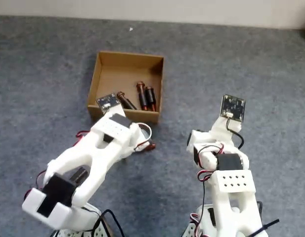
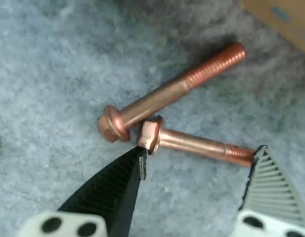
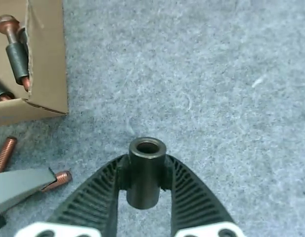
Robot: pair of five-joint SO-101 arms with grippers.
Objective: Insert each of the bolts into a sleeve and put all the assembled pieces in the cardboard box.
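Observation:
Two copper bolts lie side by side on the grey carpet. My left gripper is open just above one of them, its black and pale fingers straddling the bolt's length. From above, this arm sits just in front of the cardboard box, with a bolt tip peeking out beside it. My right gripper is shut on a black sleeve, held upright with its bore facing the camera. Bolts in sleeves lie inside the box.
The box corner is near the right gripper, with assembled pieces visible inside. The bolt ends and the left gripper's pale finger lie between the arms. Open carpet stretches to the right of the box.

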